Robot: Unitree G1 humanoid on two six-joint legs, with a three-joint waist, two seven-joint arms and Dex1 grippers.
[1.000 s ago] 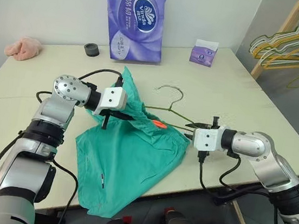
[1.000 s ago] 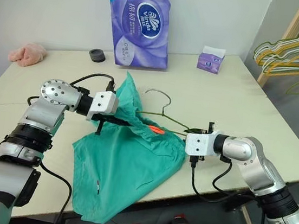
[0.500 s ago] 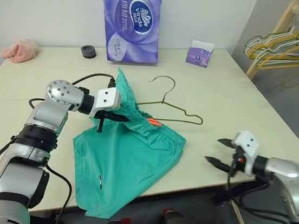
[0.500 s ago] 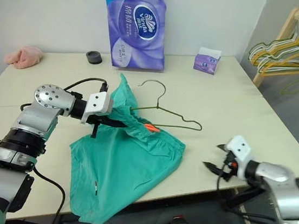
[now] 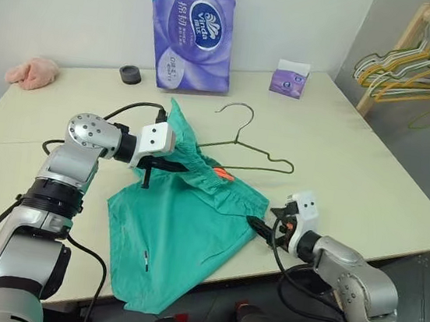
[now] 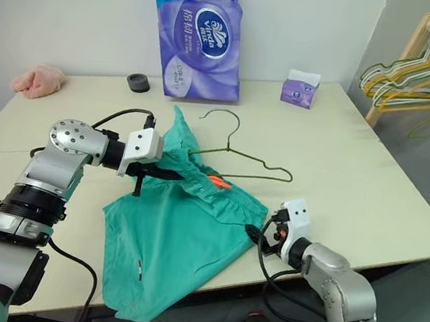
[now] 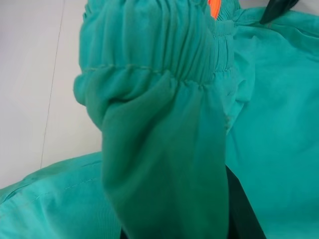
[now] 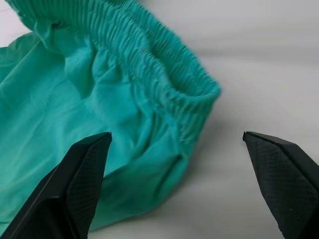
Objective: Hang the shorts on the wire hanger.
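**Right gripper lines up on the waistband corner**

Right gripper (image 5: 268, 220), fingers spread wide, sits just beside the near corner of the teal-green fabric shorts (image 5: 182, 235), which spill over the desk's (image 5: 339, 168) front edge. Left gripper (image 5: 168, 168) is clamped on the gathered waistband's other end. Behind, the thin olive-grey wire hanger (image 5: 249, 151) lies flat, partly under the waistband. Risk: closing too shallow pinches only one layer, or the loose hanger slides when the fabric is tugged.

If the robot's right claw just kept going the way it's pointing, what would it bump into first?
Most likely the shorts. The right gripper is open and aimed at the gathered waistband corner nearest it, which lies between and just beyond its fingers in the wrist view. How far off that corner is cannot be judged exactly.
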